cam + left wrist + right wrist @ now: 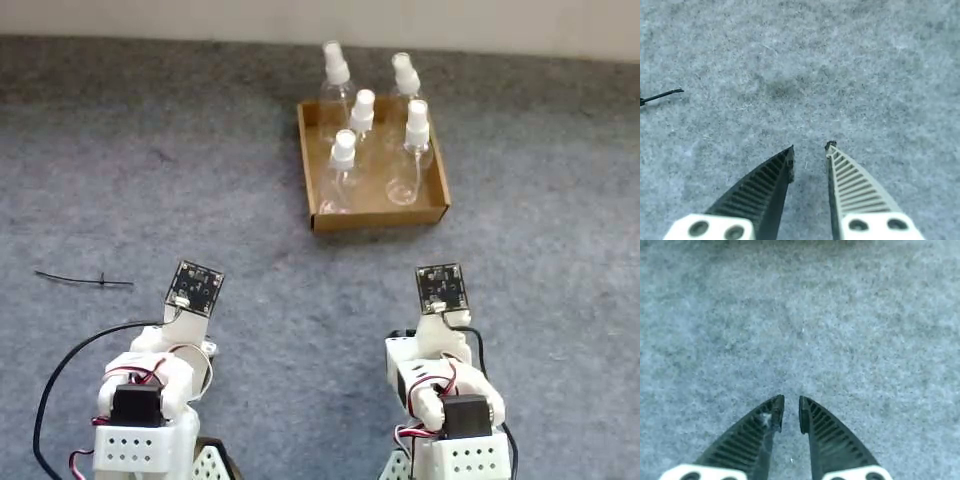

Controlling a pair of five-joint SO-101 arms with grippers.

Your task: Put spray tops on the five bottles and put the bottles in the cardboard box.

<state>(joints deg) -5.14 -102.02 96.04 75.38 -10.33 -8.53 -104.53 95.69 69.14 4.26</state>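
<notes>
Several clear bottles (345, 170) with white spray tops (344, 147) stand upright in the cardboard box (380, 217) at the far middle of the grey carpet; the two rear ones (336, 70) rise above its back wall. Both arms are folded back at the near edge, well short of the box. My left gripper (811, 148) hangs over bare carpet, open by a small gap and holding nothing. My right gripper (790, 399) also points at bare carpet, its fingertips almost together and empty.
A thin black cable tie (85, 280) lies on the carpet left of the left arm (150, 390), its end (660, 95) seen from that wrist. The right arm (445, 400) sits at the near right. Open carpet lies between the arms and the box.
</notes>
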